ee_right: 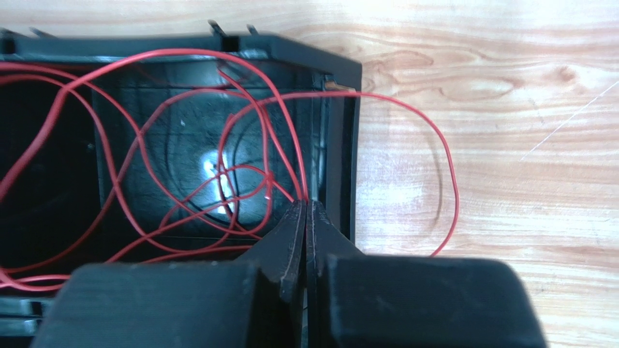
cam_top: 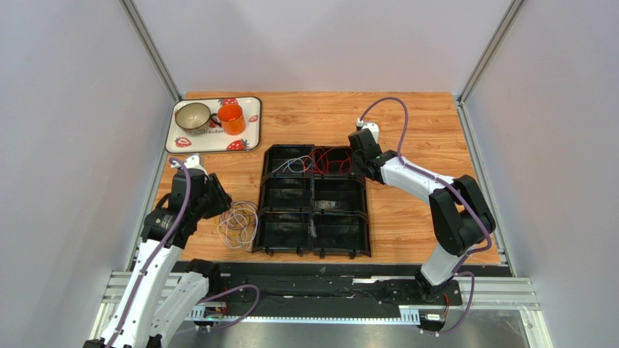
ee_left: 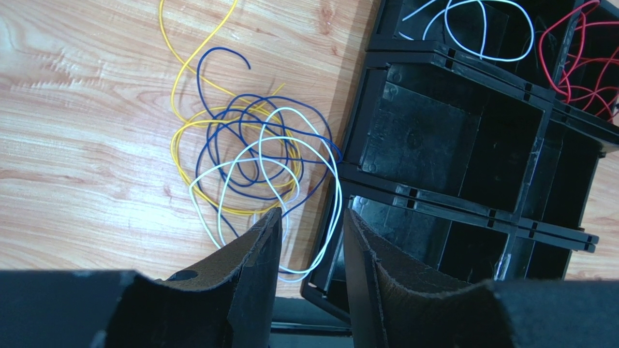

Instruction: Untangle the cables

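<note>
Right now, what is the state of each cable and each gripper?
red cable: in the organizer, one loop outside
white cable: inside the organizer
tangle: blue, yellow, white, loose on the table
left gripper: open, holding nothing
right gripper: shut on the red cable

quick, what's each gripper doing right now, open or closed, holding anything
left gripper: jaws open, holding nothing
right gripper: jaws closed on the red cable

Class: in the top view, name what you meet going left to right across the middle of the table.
In order: left gripper → loose cables → black bins → right arm.
</note>
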Controlling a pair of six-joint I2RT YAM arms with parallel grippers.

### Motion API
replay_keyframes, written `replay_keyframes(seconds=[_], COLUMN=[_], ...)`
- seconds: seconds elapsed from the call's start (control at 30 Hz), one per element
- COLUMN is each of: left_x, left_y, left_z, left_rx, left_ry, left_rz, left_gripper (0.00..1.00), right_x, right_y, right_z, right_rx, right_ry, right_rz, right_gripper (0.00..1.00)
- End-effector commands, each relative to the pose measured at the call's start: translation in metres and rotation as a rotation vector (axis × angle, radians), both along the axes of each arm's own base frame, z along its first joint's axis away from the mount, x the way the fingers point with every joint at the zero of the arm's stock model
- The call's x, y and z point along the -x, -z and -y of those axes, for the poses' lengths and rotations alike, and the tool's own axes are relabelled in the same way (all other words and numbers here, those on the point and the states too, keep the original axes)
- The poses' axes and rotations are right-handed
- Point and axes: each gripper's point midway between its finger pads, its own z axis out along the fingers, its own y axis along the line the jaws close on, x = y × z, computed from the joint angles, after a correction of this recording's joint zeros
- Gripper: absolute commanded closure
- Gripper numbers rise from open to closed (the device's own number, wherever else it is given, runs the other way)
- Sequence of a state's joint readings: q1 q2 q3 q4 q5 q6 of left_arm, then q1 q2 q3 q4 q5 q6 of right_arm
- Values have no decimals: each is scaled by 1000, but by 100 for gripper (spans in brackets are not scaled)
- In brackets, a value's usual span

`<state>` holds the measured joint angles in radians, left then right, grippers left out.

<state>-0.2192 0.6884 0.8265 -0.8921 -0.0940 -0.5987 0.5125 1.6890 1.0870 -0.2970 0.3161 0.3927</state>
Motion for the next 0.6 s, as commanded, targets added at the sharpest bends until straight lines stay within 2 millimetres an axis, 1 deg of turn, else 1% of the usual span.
replay_keyframes(seconds=[0.0,0.03,0.07,0.1,0.2,0.23,0.27,0.33,0.4,0.47,0.5,0.53,0.57], left_x=[-6,-6,-6,-6,-6,-6,-6,-6,-6,-6,-6,-5,-4], left_y=[-12,-11,-12,-12,-12,-12,-12,-12,-12,-12,-12,-13,-13], left_z=[1,1,1,1,1,1,1,2,1,1,1,1,0], left_rx=[3,3,3,3,5,4,5,4,4,2,1,0,-10], left_ry=[11,13,11,13,12,12,12,16,13,15,18,20,29], left_rz=[46,44,46,46,47,45,47,45,47,49,49,49,45], left_gripper=[55,55,55,55,55,55,55,55,55,55,55,55,55], right_x=[-14,-13,-14,-15,-14,-11,-12,-10,-12,-12,-15,-13,-13], right_y=[-43,-47,-54,-62,-77,-77,-84,-87,-97,-97,-105,-107,-109], right_z=[-4,-4,-5,-5,0,3,3,1,-3,-13,-20,-33,-42], right_rx=[-27,-23,-27,-29,-13,-1,-6,-19,-49,-88,-115,-162,-196], right_ry=[1,-8,-14,-13,-2,3,5,-5,-10,-33,-49,-97,-119], right_rz=[74,73,85,98,107,96,107,103,118,108,118,103,95], right_gripper=[87,82,73,70,61,58,57,56,56,56,56,58,59])
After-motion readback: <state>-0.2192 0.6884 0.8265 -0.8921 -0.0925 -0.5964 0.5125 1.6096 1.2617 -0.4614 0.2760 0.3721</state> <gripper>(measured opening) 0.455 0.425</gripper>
